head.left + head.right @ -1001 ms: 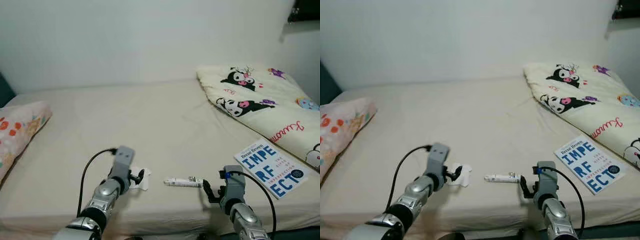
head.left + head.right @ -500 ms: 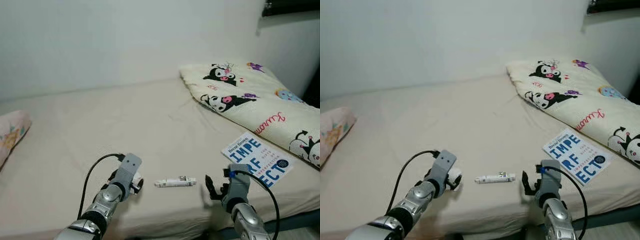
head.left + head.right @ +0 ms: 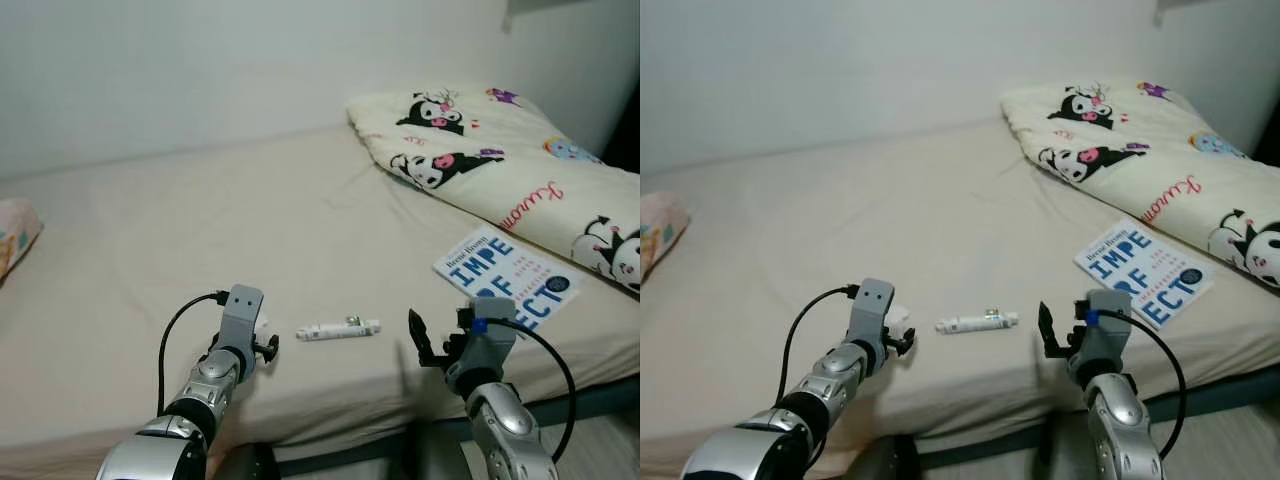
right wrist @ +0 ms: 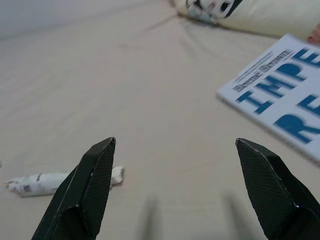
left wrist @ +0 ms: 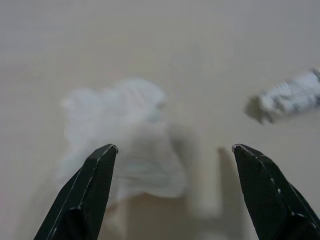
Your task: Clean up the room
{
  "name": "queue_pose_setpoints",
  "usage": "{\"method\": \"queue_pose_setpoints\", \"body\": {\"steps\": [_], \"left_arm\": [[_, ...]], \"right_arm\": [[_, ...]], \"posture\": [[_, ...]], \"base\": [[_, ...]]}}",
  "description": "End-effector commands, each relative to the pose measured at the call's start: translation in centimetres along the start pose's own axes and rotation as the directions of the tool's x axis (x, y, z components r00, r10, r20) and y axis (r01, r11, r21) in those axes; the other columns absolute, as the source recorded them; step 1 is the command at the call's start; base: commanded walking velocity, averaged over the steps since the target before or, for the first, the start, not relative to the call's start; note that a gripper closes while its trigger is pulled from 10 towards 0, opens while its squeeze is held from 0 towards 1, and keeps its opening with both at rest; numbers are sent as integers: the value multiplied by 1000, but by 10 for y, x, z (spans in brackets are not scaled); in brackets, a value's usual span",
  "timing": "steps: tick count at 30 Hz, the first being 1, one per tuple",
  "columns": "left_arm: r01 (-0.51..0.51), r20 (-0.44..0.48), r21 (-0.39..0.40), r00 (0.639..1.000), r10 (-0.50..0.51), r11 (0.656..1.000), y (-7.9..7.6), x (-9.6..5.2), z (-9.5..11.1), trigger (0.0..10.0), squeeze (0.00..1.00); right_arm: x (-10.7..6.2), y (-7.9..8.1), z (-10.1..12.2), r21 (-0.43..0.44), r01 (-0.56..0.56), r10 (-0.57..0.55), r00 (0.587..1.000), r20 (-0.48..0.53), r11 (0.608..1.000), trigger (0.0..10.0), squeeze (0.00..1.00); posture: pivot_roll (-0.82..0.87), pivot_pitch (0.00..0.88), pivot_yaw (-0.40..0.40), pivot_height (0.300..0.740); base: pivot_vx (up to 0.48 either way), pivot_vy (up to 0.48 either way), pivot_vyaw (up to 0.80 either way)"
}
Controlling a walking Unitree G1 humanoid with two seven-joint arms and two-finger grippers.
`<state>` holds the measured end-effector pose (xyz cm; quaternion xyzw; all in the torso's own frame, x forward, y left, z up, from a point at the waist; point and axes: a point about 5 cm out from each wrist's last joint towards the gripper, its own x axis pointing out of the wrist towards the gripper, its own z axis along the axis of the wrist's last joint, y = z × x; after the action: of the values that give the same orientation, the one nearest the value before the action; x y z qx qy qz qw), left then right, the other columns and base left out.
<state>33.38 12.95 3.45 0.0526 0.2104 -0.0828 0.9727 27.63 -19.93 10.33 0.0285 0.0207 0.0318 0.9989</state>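
The left gripper (image 5: 172,155) has closed in on the tissue (image 5: 127,137) at lower left, jaws wide; right gripper (image 4: 175,150) open too. Nothing lifted: tube (image 3: 337,329) at centre, book (image 3: 508,279) at right remain

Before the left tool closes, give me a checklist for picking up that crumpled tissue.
1. Left tool open: ok, fingers spread wide.
2. Crumpled tissue between the fingers: not ok, it sits off-centre, toward one finger.
3. White tube out of the grasp: ok, it lies apart to the side on the bed.
4. Fingers down at the tissue: not ok, still above it.
5. Right tool out of the way: ok, open, near the book.
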Motion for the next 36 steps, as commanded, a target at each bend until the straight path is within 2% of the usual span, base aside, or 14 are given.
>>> {"method": "queue_pose_setpoints", "body": {"steps": [1,3,4,6,11,14,18,24,28,29,30,32,34,36], "left_arm": [[-26,-44,15,999,27,1000,8,-3,-10,10000,0],[-28,-50,18,998,29,999,8,-3,-12,10000,0],[-51,-77,38,996,54,998,9,-6,-21,10000,0],[-76,-91,49,993,80,996,13,-8,-26,10000,0],[-150,-83,68,984,156,986,24,-10,-27,10000,0],[-209,-44,89,976,213,974,35,-9,-18,10000,0],[-294,76,106,955,287,950,50,-3,20,10000,0],[-333,108,124,941,321,935,57,-2,33,10000,0],[-411,44,101,911,409,906,78,-7,26,10000,0],[-411,44,101,911,409,906,78,-7,26,10000,0],[-442,13,107,896,444,890,88,-11,21,10000,0],[-473,-12,113,879,478,874,98,-15,16,10000,0],[-473,-12,113,879,478,874,98,-15,16,10000,0],[-503,-25,118,860,509,856,107,-19,13,10000,0]], "right_arm": [[2,6,5,18,-19,19,1000,-1,1000,10000,0],[1,7,8,19,-21,22,1000,-4,1000,10000,0],[6,8,15,20,-35,35,999,-1,999,10000,0],[11,9,21,17,-44,44,999,9,999,10000,0],[23,14,33,13,-65,65,997,35,998,10000,0],[31,20,44,20,-87,86,994,62,996,10000,0],[41,36,59,30,-132,129,987,96,991,10000,0],[39,48,62,32,-156,152,984,88,987,10000,0],[33,54,65,51,-163,158,983,89,985,10000,0],[33,54,65,51,-163,158,983,89,985,10000,0],[30,53,66,56,-159,154,984,88,986,10000,0],[28,53,67,63,-156,150,985,88,986,10000,0],[28,53,67,63,-156,150,985,88,986,10000,0],[25,52,69,64,-155,149,985,89,986,10000,0]], "posture": [[-155,147,113,526],[-155,148,113,526],[-153,153,110,526],[-150,164,107,526],[-143,185,107,526],[-137,197,105,526],[-126,227,103,526],[-134,251,100,526],[-150,292,99,526],[-150,292,99,526],[-152,304,98,526],[-156,313,97,526],[-156,313,97,526],[-162,327,95,526]], "base": [[0,0,0],[0,0,0],[0,0,0],[0,0,0],[0,0,0],[0,0,0],[0,0,0],[0,0,0],[0,0,0],[0,0,0],[0,0,0],[0,0,0],[0,0,0],[0,0,0]]}}
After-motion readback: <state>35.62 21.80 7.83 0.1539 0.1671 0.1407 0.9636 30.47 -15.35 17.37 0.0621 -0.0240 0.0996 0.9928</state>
